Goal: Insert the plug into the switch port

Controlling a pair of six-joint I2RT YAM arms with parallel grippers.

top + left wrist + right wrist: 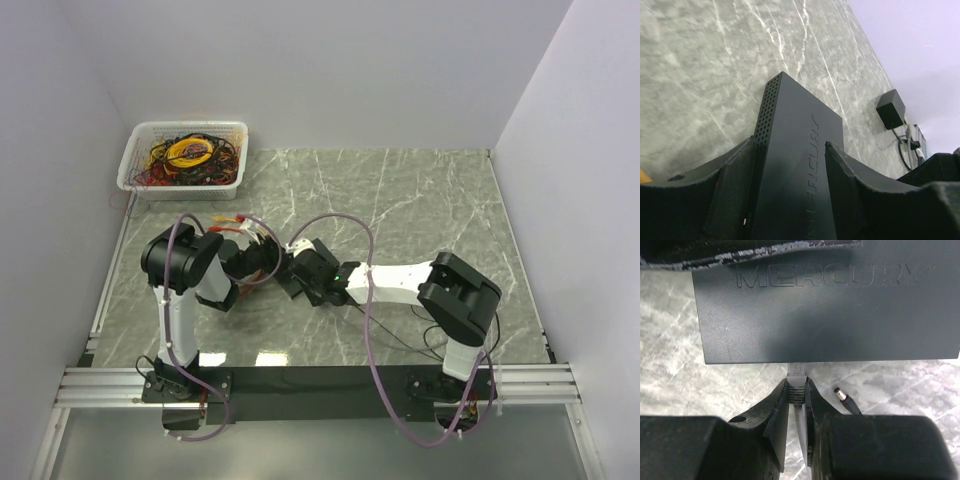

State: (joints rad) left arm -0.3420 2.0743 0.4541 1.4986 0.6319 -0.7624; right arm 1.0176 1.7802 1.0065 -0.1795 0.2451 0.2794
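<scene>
The switch point(825, 315) is a flat black box marked MERCURY, and in the top view its corner point(292, 283) shows between the two arms. My left gripper point(790, 185) is open around the switch, one finger beside each broad face. My right gripper point(797, 390) is shut on the grey ribbed boot of the plug point(796, 382), whose thin grey cable trails back between the fingers. The plug's clear tip meets the switch's near edge and disappears under it. The port itself is hidden from view.
A loose black barrel connector point(845, 399) lies on the marble table point(420, 200) just right of the plug. A black power adapter point(891, 108) with its lead sits further off. A white basket point(131, 165) of tangled cables stands at the back left.
</scene>
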